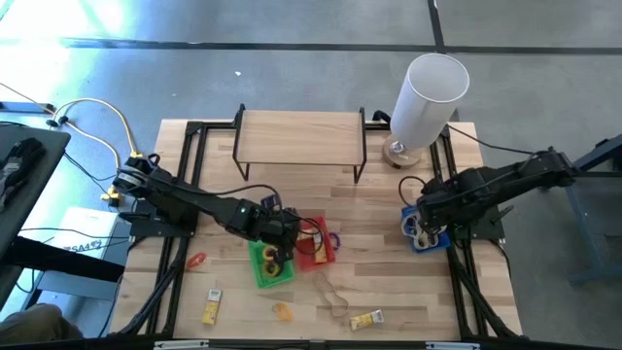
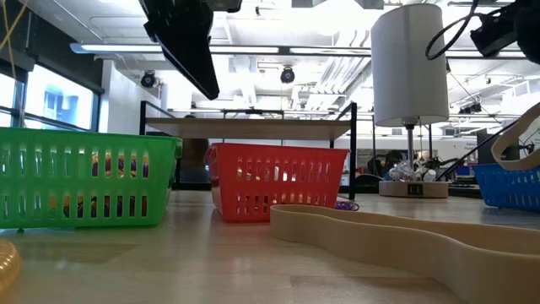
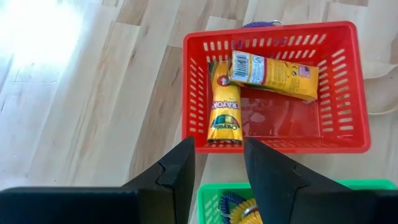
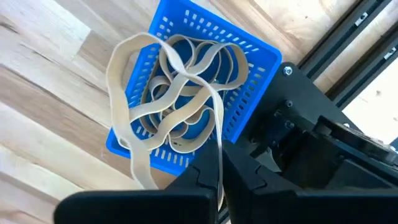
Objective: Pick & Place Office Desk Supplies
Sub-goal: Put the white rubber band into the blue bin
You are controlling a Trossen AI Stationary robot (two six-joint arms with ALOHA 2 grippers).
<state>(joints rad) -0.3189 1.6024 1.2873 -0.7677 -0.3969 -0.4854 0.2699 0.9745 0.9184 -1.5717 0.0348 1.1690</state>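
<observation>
My left gripper (image 3: pixel 217 165) hangs open, with nothing between its fingers, above the gap between a red basket (image 3: pixel 354 87) and a green basket (image 1: pixel 260 272). Two yellow crayon packets (image 3: pixel 225 106) lie in the red basket, and coiled rings (image 3: pixel 239 208) lie in the green one. At the table's right, my right gripper (image 4: pixel 221 171) is shut on a tan rubber band above a blue basket (image 4: pixel 258 68) that holds several such bands (image 4: pixel 186 118). Loose on the table near its front edge are an orange ring (image 1: pixel 197 261), packets (image 1: pixel 211 306) and bands (image 1: pixel 330 292). My right gripper pinches one strand of a tan rubber band (image 4: pixel 217 134) between its two shut fingers, coming from above and pointing down. The strand runs from the fingers onto the pile in the blue basket. The band's wide loop (image 4: pixel 127 143) drapes over the basket's rim.
A tall white cylinder (image 1: pixel 428 92) on a wooden foot stands at the back right. A low wooden shelf on black legs (image 1: pixel 299 136) stands at the back middle. A purple ring (image 1: pixel 336 239) lies beside the red basket. Black frame rails (image 1: pixel 466 282) run along both table sides.
</observation>
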